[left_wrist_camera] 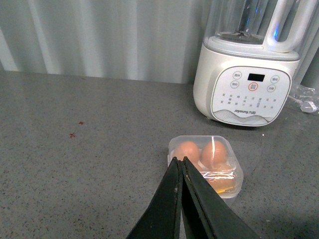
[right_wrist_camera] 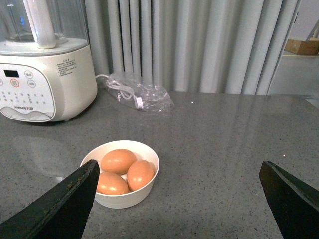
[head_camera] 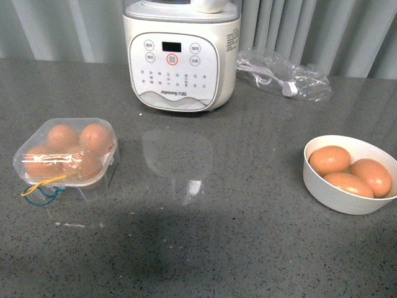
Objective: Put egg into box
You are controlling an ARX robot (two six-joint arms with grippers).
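Four brown eggs fill the lidded clear plastic box (head_camera: 67, 155), so the left gripper (left_wrist_camera: 180, 160) hangs closed and empty, the right gripper (right_wrist_camera: 177, 191) wide open.

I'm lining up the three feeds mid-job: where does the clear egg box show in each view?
Front view: the egg box sits at left on the grey counter, lid shut over four eggs, left of and nearer than the white blender.
Left wrist view: it lies just beyond the closed left fingers, lower centre.
Right wrist view: not in it; only the white bowl of eggs shows.
Shared landmark: the white blender appears in all three.
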